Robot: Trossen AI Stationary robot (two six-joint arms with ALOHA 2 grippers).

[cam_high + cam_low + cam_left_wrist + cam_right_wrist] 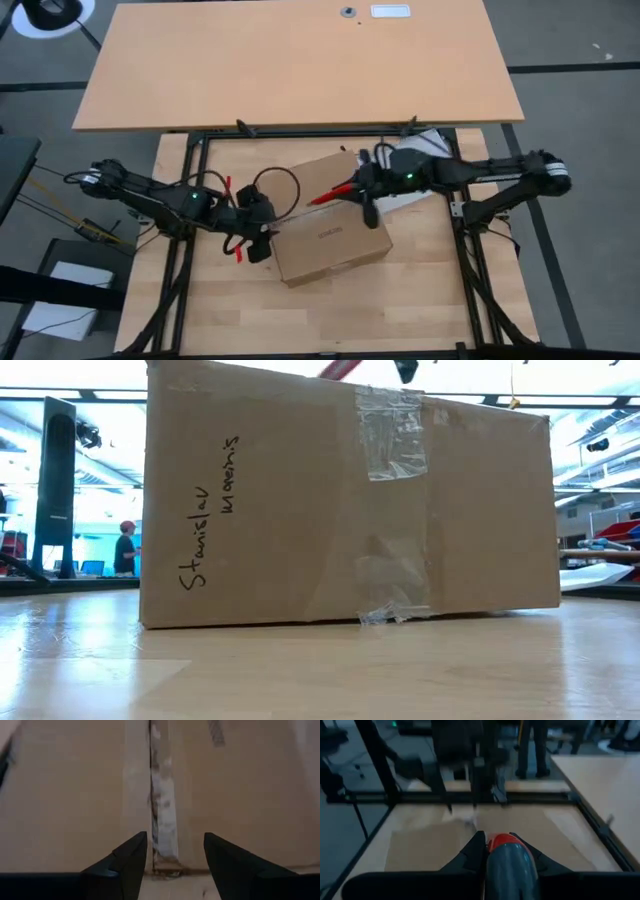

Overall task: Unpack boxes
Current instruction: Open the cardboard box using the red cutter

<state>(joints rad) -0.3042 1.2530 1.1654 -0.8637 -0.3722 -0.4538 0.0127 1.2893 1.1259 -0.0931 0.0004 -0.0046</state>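
With the box (328,232) set mid-worktop (420,310), the left gripper (262,237) fingers spread at its left end and the cutter (330,193) clamped by the right gripper (368,200), contents could be slashed if pressed deep.

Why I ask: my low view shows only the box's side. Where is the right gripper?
Observer: The right gripper is above the box top, shut on a red-handled cutter.
Operator: And the left one?
Observer: The left gripper is at the box's end nearer its own arm, open, with its fingers either side of a taped seam.
Operator: Are the flaps up?
Observer: No, from above the top flaps look closed.
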